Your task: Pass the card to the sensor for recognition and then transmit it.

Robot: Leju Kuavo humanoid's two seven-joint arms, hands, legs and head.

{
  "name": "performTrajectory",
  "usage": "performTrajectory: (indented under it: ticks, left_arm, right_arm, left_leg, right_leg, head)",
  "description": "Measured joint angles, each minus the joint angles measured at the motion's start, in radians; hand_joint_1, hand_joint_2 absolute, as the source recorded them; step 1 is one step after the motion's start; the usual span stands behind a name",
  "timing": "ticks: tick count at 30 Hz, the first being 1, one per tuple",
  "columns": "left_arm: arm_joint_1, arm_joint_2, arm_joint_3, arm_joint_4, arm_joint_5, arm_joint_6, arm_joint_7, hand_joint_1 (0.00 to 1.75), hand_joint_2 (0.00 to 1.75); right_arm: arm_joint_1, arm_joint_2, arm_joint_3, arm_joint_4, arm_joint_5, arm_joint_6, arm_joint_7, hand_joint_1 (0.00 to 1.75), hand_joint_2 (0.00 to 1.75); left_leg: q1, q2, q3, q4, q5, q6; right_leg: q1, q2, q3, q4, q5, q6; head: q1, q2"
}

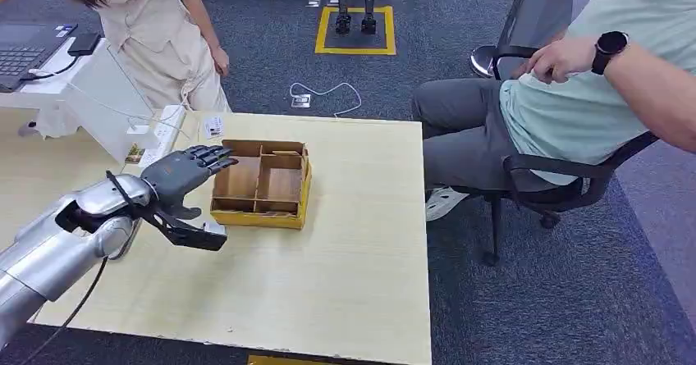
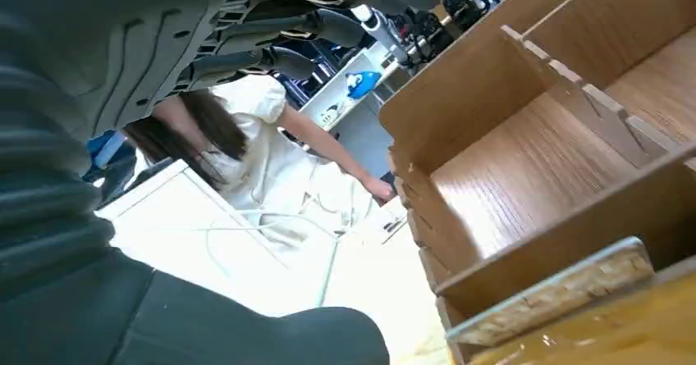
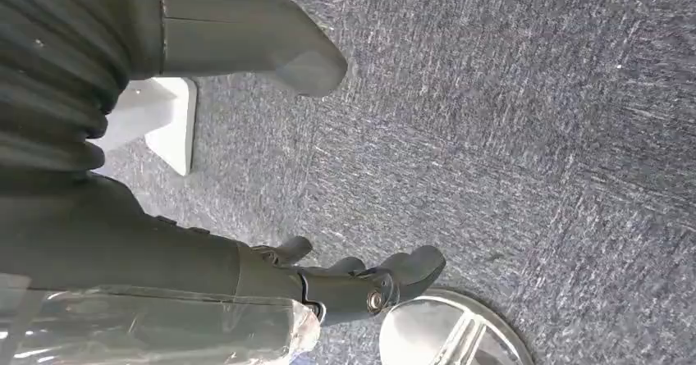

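The left hand point(image 1: 182, 171) hangs over the left edge of the wooden divided box point(image 1: 263, 183), its dark fingers covering that corner, so whether they touch the wood cannot be told. A thin card-like piece stands in the near narrow compartment of the box (the far ones are partly screened by their own walls). A small white label point(image 1: 213, 126) on the table point(image 1: 345, 266) is too small to read. The head view's top edge cuts off both people point(image 1: 156, 20).

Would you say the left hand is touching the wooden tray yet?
Cannot tell. In the head view the left hand reaches the tray's left edge and its fingertips overlap the rim, but neither that view nor the left wrist view shows contact or a gap plainly.
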Motion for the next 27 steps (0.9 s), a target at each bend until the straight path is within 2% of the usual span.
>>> performTrajectory:
  ticks: [16,27]
  left_arm:
    - [0.018,0.006,-0.039,0.001,0.042,0.002,-0.02,0.0,1.75]
    - [0.048,-0.03,-0.056,0.009,0.041,0.027,-0.018,0.0,1.75]
  right_arm:
    - [-0.003,0.0,-0.002,0.0,0.01,0.0,0.0,0.0,1.75]
    - [-0.005,0.0,-0.008,0.0,0.017,0.0,0.0,0.0,1.75]
  left_leg:
    - [0.0,0.0,0.0,0.0,0.0,0.0]
    - [0.0,0.0,0.0,0.0,0.0,0.0]
  right_leg:
    - [0.0,0.0,0.0,0.0,0.0,0.0]
    - [0.0,0.0,0.0,0.0,0.0,0.0]
  head:
    - [0.0,0.0]
    - [0.0,0.0]
